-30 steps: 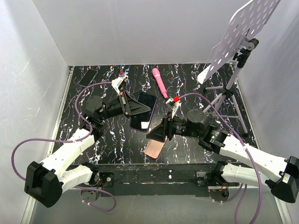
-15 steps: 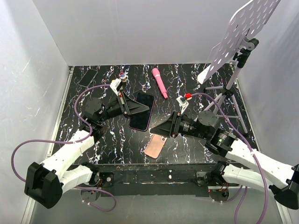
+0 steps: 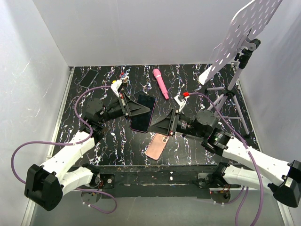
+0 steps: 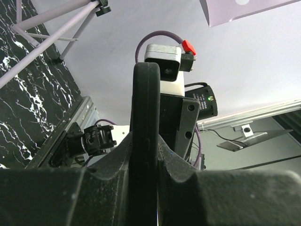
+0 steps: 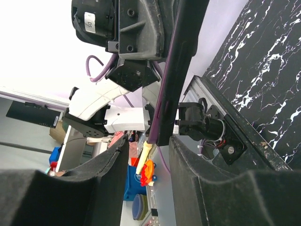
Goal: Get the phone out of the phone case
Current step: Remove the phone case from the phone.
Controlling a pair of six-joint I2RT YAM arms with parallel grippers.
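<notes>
I'm looking into a white-walled booth floored by a black table [image 3: 188, 77] veined with white. A dark metal rail [image 3: 155, 170] runs along the near edge, where the arms are bolted. Beyond both sets of jaws, toward the back wall, lies a pink wand [image 3: 160, 83]. A spare black phone [image 3: 88, 78] sits in the far left corner. Off to the right a tripod [image 3: 229, 96] carries a tilted, perforated white panel [image 3: 241, 33].

The left gripper [image 3: 140, 109] is clamped tight on the phone [image 3: 148, 100], gripping it by one long side. The left wrist view shows the slab edge-on, pinched with no gap. The right gripper [image 3: 155, 127] faces it from the other side, jaws apart. In the right wrist view the phone's edge lines up with the gap between the fingers [image 5: 106, 188] and seems to touch neither.

A spare pink phone lies flat on the table just nearward of the right jaws. Its pink back is up, the camera is at its far end, and it is apart from the held phone. Bare marble shows between the phone and the wand.
</notes>
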